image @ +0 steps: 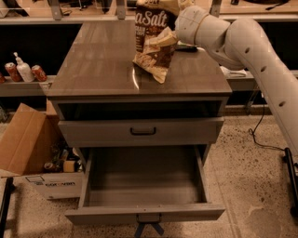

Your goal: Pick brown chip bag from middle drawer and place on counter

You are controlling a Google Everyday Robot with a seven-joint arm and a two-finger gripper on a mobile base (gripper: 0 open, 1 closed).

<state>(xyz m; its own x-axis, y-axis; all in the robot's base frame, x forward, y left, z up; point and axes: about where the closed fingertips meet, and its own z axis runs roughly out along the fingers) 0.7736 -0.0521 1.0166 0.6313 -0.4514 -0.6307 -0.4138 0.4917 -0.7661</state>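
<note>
The brown chip bag [153,44], dark brown and cream with white "Salt" lettering, stands upright on the back right of the counter [102,65], its crumpled lower end touching the top. My gripper [174,5] is at the bag's top right corner, wide open, at the frame's upper edge; the white arm [242,42] comes in from the right. The middle drawer [144,211] is pulled out below, and its grey inside is bare. A closed drawer with a dark handle [143,131] is above it.
An open cardboard box [23,139] with small items stands on the floor to the left of the cabinet. Cans and a pump bottle [23,70] sit on a low shelf at the left. A cable [256,135] runs over the speckled floor at the right.
</note>
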